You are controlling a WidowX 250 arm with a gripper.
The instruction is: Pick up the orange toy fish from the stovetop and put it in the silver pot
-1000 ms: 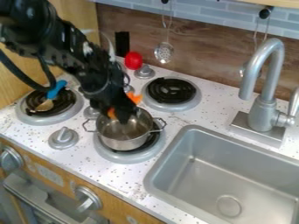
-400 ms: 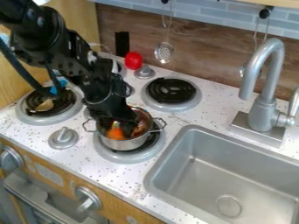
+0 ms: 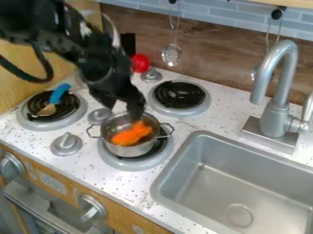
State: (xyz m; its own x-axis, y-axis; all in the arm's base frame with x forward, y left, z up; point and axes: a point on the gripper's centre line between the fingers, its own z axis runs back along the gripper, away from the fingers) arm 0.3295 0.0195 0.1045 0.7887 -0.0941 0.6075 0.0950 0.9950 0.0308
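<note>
My gripper (image 3: 123,113), fingers apart, hangs over the pot's far side

Nothing is clamped between my fingers. Just below them, the soft-looking orange thing (image 3: 131,134) lies inside the metal pot (image 3: 125,151), a loose lump across its floor. The pot sits upright on the near burner (image 3: 124,165), a small handle on its left and another on its right.

For clean work here, I judge that my fingers should keep their spread and travel straight up or down, clear of the rim. A sideways sweep could drag the pot off its ring or snag a handle, and a fingertip could catch the orange lump.

Farther out, the blue-handled spoon (image 3: 59,93) rests across the left burner (image 3: 30,119), and the far right burner (image 3: 203,104) is just beyond the pot. The sink (image 3: 229,187) is to the right, with the faucet (image 3: 276,114) at its far edge. A red thing (image 3: 140,63) stands near the back wall.

My right finger covers some of the pot's far rim, so I can't tell whether it touches the metal. The orange thing's exact shape is unclear. My arm is cut off at the upper left and hides part of the counter behind it.
</note>
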